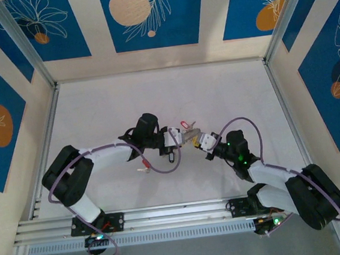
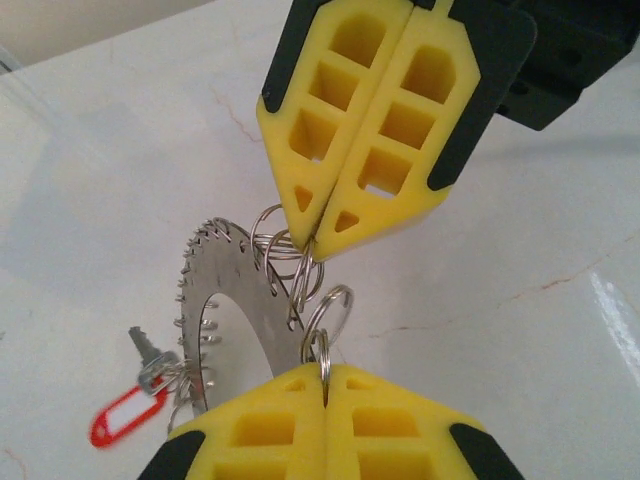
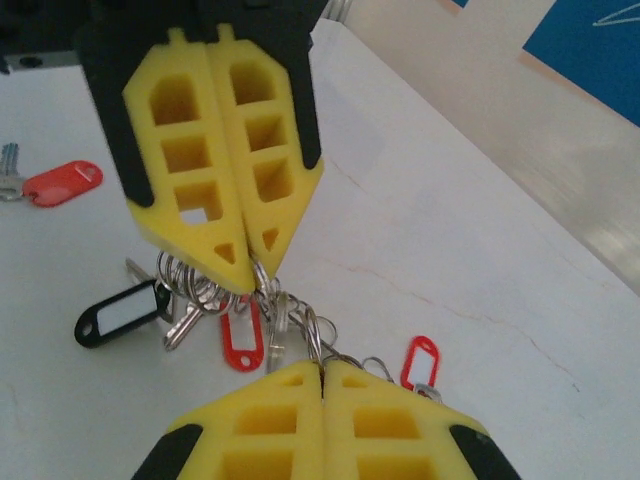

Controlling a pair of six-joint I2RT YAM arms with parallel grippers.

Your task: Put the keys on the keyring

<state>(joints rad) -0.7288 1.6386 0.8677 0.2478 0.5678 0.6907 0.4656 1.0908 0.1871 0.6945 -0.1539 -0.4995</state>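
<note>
Both arms meet tip to tip mid-table [image 1: 155, 99]. The left gripper [image 2: 325, 375] has its jaws fully closed, with one of the small wire rings [image 2: 328, 310] pinched in the seam at the tips. The right gripper [image 2: 312, 240] is clamped tight too, its tips nipping another loop of the same cluster.

The keyring [image 2: 235, 310] sits between the two grippers, just beside both tips. It's a flat silvery band, standing on edge, with a toothed rim threaded with little loops. I can't tell whether it's clear of the surface or resting on it.

One red-tagged key [image 2: 128, 415] dangles at the band's outer rim. It looks hooked into the rim loops, but I can't confirm that.

From the right wrist I see the keys [image 3: 185, 322] bunched just under the left gripper's tips. A black tag [image 3: 115, 315] and a red tag [image 3: 240, 340] are in the same bunch. Another red tag [image 3: 420, 362] sits on the right side, near the right gripper's fingers.

A loose key [image 3: 60, 183] with a red tag lies flat on the table, well apart to the left of the bunch.
</note>
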